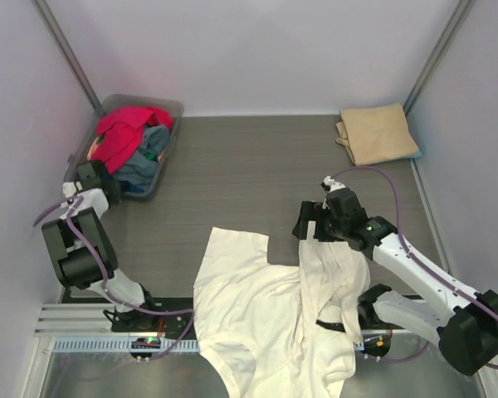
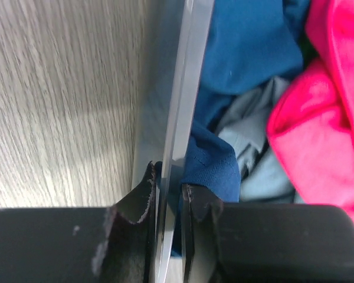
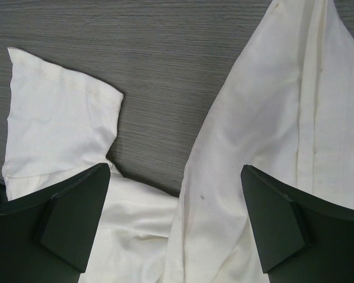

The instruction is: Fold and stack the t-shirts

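A large cream-white t-shirt lies on the table at the front, with its right side folded over in a long strip. My right gripper hovers open over the top of that strip. In the right wrist view its fingers straddle the cream fabric without holding it, and a sleeve lies to the left. A folded tan-beige t-shirt sits at the back right. A red t-shirt and a blue-grey one lie in the tub. My left gripper is shut on the tub's wall.
The grey translucent tub stands at the back left against the wall. In the left wrist view, blue, pale blue-grey and red fabric fill it. A blue edge peeks from under the tan shirt. White walls enclose the table.
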Controlling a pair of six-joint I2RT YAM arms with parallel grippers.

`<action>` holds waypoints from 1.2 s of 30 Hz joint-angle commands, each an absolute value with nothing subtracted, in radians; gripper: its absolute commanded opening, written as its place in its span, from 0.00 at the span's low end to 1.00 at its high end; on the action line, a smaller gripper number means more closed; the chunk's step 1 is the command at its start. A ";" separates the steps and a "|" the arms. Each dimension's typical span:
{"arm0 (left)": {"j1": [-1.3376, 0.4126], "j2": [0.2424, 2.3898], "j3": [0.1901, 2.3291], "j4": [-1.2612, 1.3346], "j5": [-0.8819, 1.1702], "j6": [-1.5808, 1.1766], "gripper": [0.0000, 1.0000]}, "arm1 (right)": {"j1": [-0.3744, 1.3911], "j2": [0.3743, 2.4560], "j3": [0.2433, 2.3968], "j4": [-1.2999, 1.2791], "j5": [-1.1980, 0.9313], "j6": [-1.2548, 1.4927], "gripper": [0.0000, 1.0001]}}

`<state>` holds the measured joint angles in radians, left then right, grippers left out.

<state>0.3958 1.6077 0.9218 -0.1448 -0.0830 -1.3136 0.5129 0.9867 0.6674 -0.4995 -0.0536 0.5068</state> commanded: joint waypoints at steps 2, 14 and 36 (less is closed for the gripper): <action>0.296 1.733 1.057 0.206 -0.187 -1.612 0.01 | 0.511 1.000 0.667 -0.462 -0.045 0.486 1.00; 0.241 1.470 0.966 0.005 -0.093 -1.326 1.00 | 0.511 1.104 0.715 -0.457 0.027 0.485 1.00; -0.286 1.038 0.758 -0.465 -0.114 -0.784 0.87 | 0.330 1.474 1.035 -0.515 0.181 0.431 0.97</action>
<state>-0.1768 1.0073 0.7837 -0.4473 -0.1055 -0.8227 0.3523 1.4109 0.9504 -0.5259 0.1707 0.4686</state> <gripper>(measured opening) 0.874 0.983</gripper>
